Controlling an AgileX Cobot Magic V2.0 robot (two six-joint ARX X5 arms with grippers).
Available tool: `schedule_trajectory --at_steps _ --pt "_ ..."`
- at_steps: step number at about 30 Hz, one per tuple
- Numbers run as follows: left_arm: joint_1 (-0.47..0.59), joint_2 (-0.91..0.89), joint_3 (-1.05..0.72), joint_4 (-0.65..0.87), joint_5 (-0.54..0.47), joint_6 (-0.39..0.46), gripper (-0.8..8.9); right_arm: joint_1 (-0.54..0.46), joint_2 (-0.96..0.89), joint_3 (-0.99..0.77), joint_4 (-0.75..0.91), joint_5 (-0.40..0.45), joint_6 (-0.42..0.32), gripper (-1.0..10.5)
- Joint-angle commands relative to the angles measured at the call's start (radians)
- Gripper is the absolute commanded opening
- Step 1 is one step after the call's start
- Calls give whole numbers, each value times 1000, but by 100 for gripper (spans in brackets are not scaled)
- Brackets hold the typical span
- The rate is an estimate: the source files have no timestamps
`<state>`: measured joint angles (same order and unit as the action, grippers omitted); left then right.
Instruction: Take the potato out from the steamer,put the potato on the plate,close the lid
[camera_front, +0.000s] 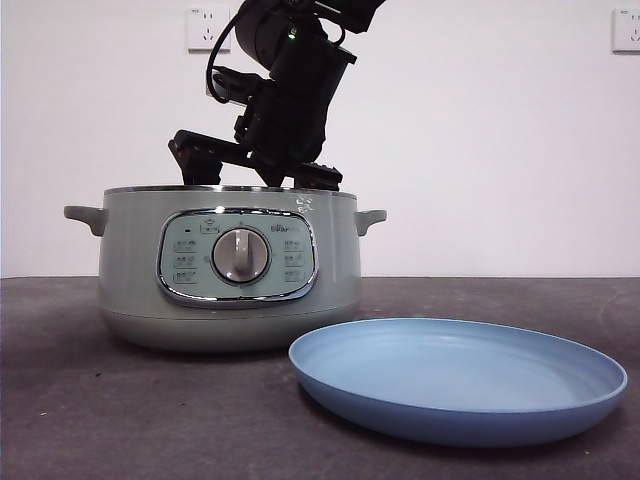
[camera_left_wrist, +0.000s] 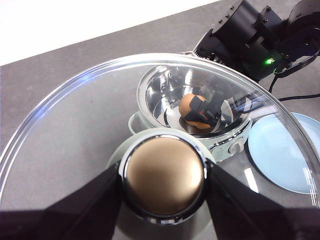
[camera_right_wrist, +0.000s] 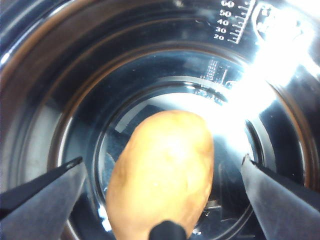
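The right gripper (camera_right_wrist: 162, 200) hangs inside the steamer (camera_front: 230, 270), jaws spread wide on either side of the potato (camera_right_wrist: 162, 172), which lies on the shiny pot floor, not yet gripped. To do this well, the jaws should sink until they flank the potato's thickest part, then close gently across its short axis so it does not roll or slip on the slick metal. In the front view this arm dips in from 12 o'clock, wrist tilted. The left gripper (camera_left_wrist: 165, 182) holds the lid (camera_left_wrist: 75, 125) aloft by its knob, clear of the pot. The blue plate (camera_front: 560, 400) waits at the steamer's 4 o'clock.
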<state>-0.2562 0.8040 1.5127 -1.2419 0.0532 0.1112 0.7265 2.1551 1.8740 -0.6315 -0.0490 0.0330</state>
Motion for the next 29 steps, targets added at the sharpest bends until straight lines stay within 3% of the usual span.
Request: schedule_trajectory --at_steps 1,3,5,8,11,22,29 --pt "3 -11 14 43 5 -7 -9 3 37 1 -6 3 -1 526" --pt "3 -11 14 43 5 -7 -8 3 43 1 -5 4 -1 522" --pt "3 -11 14 43 5 -7 -9 3 44 1 -5 3 -1 416" --pt "3 -11 14 43 5 -7 -9 3 44 1 -5 -3 -1 236" --pt "3 -11 14 43 5 -7 -9 3 44 1 -3 -4 -12 -24" --pt "2 -11 14 58 5 -6 -9 3 -93 1 12 0 -35 -11" --pt "2 -8 14 67 7 -6 -9 2 -292 1 -172 -1 -69 -12"
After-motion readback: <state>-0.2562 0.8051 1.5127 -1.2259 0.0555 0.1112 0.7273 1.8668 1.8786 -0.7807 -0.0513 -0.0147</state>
